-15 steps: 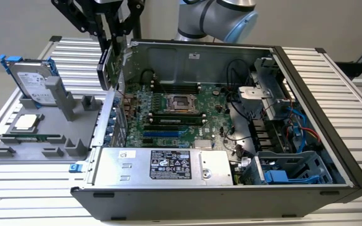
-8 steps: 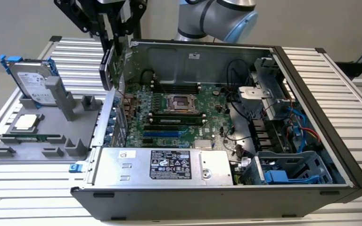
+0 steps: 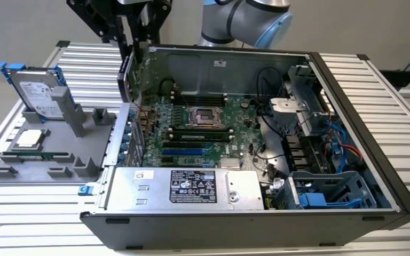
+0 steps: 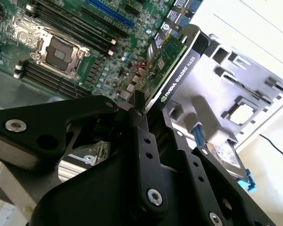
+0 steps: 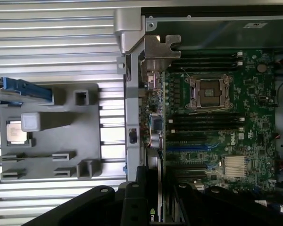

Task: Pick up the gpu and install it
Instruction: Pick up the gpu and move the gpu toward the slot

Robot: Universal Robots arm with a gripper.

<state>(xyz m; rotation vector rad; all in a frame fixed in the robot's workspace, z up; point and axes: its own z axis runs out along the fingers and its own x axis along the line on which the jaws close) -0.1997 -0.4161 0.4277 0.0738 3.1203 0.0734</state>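
Computer case [image 3: 226, 234], grey fixture [image 3: 62, 141] on slatted table [image 3: 394, 101]

One gpu [image 4: 172, 59] between the fingers [image 4: 144, 136], one computer case [image 3: 226, 229], one motherboard [image 5: 254, 94], one hard drive [image 3: 38, 93], one processor chip [image 3: 30, 138], one memory stick [image 3: 34, 156], one grey holder tray [image 3: 48, 128].

The gpu [image 4: 172, 59] sits in the end effector [image 4: 150, 108]; the motherboard [image 3: 190, 125] lies below inside the case [image 3: 247, 64], the tray [image 3: 55, 145] beside on the desk [image 3: 84, 58].

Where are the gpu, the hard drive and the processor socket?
gpu [image 4: 167, 59], second wrist view, on its green board face.
hard drive [image 3: 38, 92], exterior view, on its silver face.
processor socket [image 3: 206, 115], exterior view, on the socket's middle.
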